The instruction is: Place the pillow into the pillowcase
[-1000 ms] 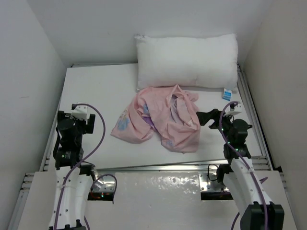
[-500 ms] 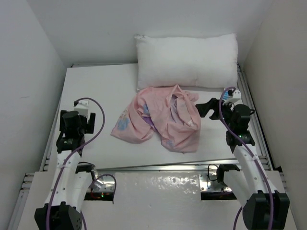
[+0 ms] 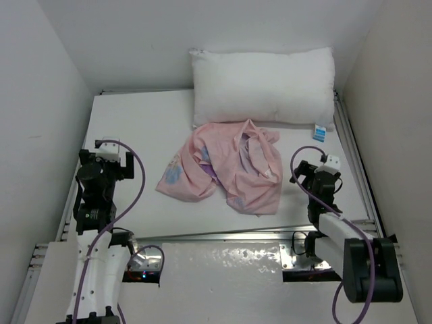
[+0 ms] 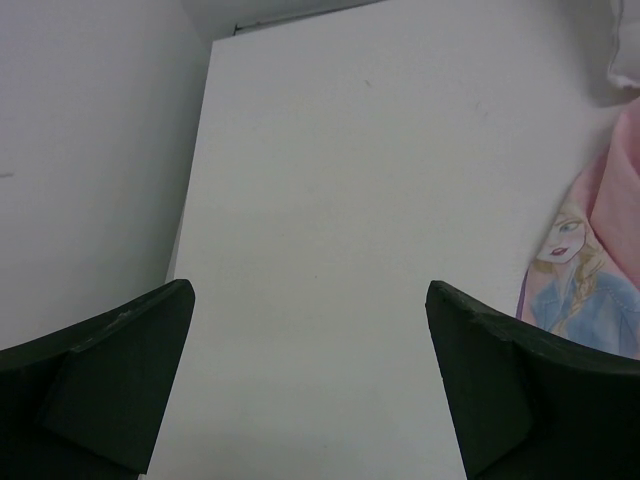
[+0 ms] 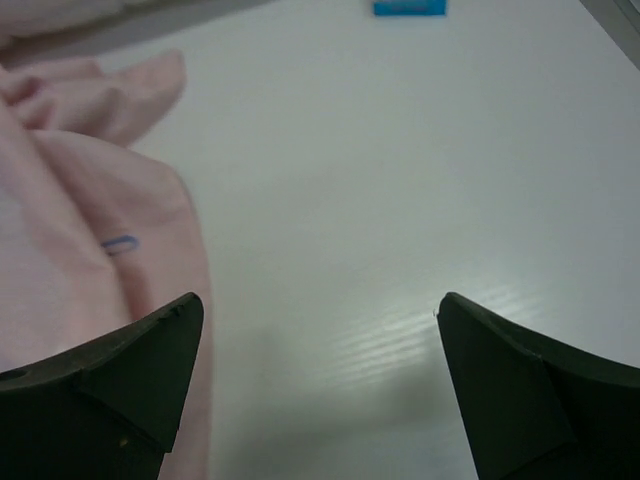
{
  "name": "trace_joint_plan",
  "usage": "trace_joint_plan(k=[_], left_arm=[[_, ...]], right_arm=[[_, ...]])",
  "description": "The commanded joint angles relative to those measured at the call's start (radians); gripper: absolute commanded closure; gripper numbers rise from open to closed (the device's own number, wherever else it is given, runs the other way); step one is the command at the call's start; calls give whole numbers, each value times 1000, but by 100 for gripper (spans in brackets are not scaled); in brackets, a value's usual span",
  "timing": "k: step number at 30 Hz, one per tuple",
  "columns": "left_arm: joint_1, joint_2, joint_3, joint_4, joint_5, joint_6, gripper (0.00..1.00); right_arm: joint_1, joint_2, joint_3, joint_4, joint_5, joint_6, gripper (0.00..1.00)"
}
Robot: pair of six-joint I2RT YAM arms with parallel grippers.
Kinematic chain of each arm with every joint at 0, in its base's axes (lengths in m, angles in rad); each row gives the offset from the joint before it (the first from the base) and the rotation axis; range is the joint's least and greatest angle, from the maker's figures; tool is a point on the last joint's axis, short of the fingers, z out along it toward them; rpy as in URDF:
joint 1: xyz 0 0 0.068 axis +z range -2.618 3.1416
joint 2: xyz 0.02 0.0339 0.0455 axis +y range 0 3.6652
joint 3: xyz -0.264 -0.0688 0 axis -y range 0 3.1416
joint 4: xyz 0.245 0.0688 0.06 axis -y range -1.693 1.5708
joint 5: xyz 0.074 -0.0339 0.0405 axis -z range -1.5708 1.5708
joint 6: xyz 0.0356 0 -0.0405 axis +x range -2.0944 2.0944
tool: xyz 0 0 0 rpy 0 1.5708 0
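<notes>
Nearest me, two arms sit at the front edge of a white desk (image 3: 148,128), with purple cables looping from each. The left gripper (image 4: 308,290) hangs over bare desk at the left side, its jaws spread wide and holding nothing. The right gripper (image 5: 320,300) is likewise wide apart and empty, low over the desk just beside the right edge of the pillowcase (image 3: 229,169). The pillowcase lies crumpled mid-desk between the two grippers, pale pink side mostly up, apart from the left gripper. At its left edge a printed blonde princess face (image 4: 565,240) shows. Behind it the pillow (image 3: 263,84), plump and white, lies across the far edge against the back wall, its near edge touching the pillowcase. A small blue-and-white tag (image 3: 320,132) at the pillow's right corner bears writing too small to read.
</notes>
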State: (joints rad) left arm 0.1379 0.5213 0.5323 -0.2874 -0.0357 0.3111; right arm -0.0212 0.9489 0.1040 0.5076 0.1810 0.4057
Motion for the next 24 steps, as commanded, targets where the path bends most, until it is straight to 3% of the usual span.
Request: trace_joint_plan(k=[1, 6, 9, 11, 14, 16, 18, 24], left_arm=[[6, -15, 24, 67, 31, -33, 0], [8, -17, 37, 67, 0, -23, 0], [6, -18, 41, 88, -23, -23, 0], [6, -15, 46, 108, -24, -30, 0], [8, -6, 51, 131, -1, -52, 0], [6, -3, 49, 145, 13, -67, 0], [6, 5, 49, 162, 29, -76, 0], [6, 16, 32, 212, 31, -107, 0]], right_arm=[[3, 94, -93, 325, 162, -33, 1], [3, 273, -193, 592, 138, -57, 1], [6, 470, -269, 914, 69, -91, 1], [6, 527, -288, 1038, 26, -122, 1], [6, 424, -222, 771, 40, -108, 1], [6, 461, -175, 747, 11, -116, 1], [6, 436, -139, 620, -8, -134, 1], [6, 452, -128, 640, -97, -171, 1]])
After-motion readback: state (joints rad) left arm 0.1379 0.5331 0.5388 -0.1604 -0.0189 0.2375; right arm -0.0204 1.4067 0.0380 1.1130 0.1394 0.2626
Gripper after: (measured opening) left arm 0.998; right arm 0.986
